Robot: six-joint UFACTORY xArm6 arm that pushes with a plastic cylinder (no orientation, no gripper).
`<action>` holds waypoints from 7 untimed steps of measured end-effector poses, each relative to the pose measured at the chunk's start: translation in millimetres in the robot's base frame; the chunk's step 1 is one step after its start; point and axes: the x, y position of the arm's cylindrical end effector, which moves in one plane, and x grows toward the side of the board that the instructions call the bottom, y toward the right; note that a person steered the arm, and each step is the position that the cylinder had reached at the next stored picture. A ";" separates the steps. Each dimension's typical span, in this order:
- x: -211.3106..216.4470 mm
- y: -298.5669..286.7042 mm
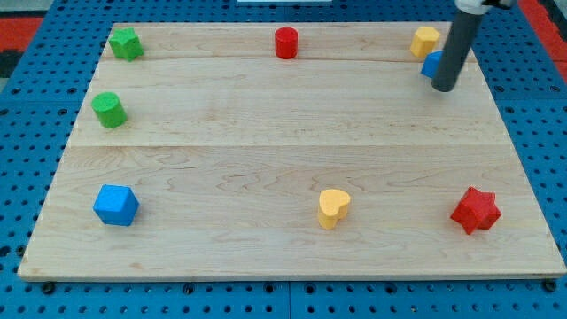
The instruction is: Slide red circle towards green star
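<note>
Wooden board (pixel 292 177) carries our red circle (pixel 285 42) at the view's top, green star (pixel 126 42) far left. Our fingerless tip (pixel 444 89) touches a blue block (pixel 432 64); we should circle right of red, then push leftward.

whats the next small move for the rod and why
Probably travel toward the view's left, to the right side of the red circle: my tip sits far right beside a blue block, and the green star lies left of the circle.
</note>
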 end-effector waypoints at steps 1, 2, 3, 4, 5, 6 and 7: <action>-22.5 13.7; -54.0 -14.9; -46.4 -20.7; -5.7 -20.7; 24.4 -25.7; 25.8 -27.7; 25.8 -27.7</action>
